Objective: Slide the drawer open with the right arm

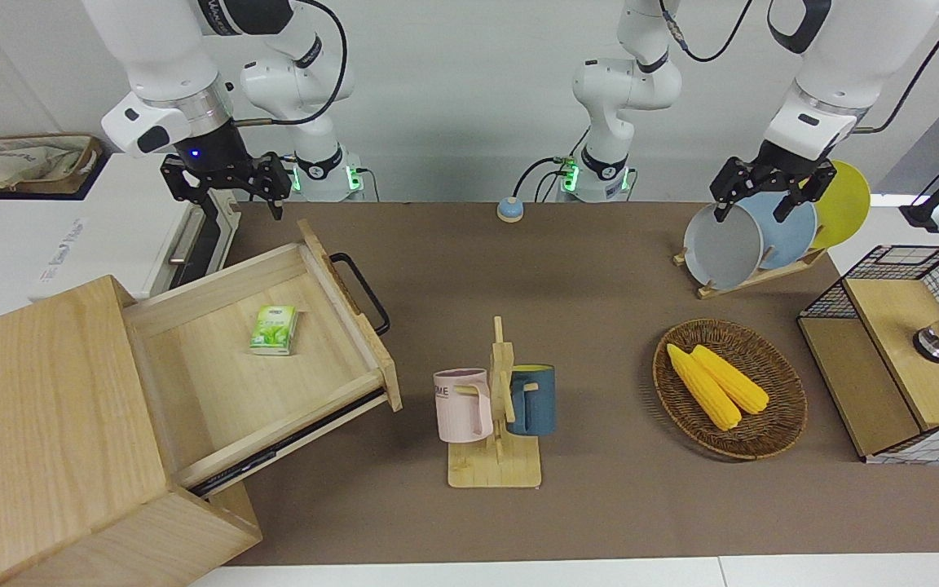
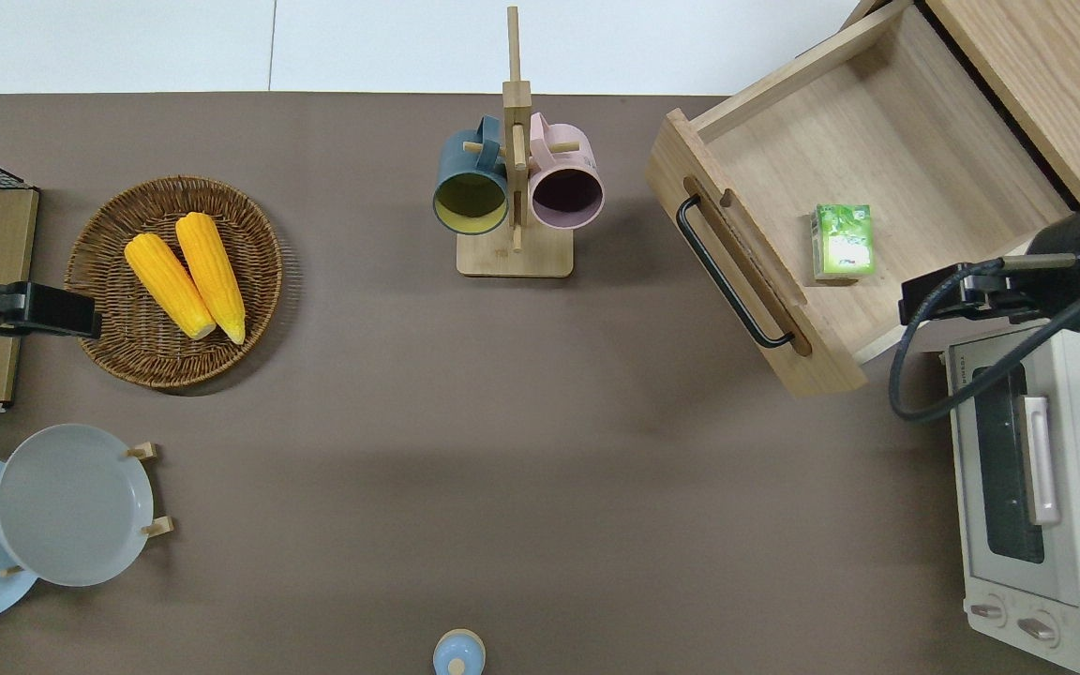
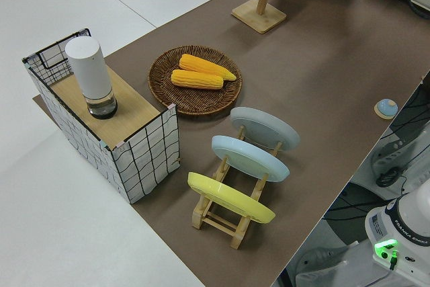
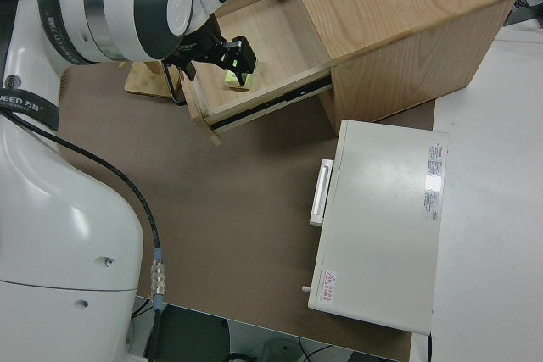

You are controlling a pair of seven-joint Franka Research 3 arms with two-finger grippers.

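Note:
The drawer (image 1: pixel 217 391) stands pulled far out of the pale wooden cabinet (image 1: pixel 37 424), and its black bar handle (image 1: pixel 363 292) is free. A small green packet (image 1: pixel 274 329) lies in it. In the overhead view the drawer (image 2: pixel 887 141) and its handle (image 2: pixel 723 272) show the same. My right gripper (image 1: pixel 241 202) is open and empty, up in the air with its blue light on. The overhead view shows the right gripper (image 2: pixel 936 298) over the drawer's side edge, where the drawer meets the toaster oven. It is also in the right side view (image 4: pixel 222 64). My left gripper (image 1: pixel 753 210) is parked and open.
A white toaster oven (image 2: pixel 1027 487) stands beside the cabinet, nearer to the robots. At mid-table is a mug rack (image 1: pixel 495 408) with two mugs. Toward the left arm's end are a wicker basket (image 1: pixel 771 424) with corn, a plate rack (image 1: pixel 755 236) and a wire-mesh box (image 1: pixel 901 359).

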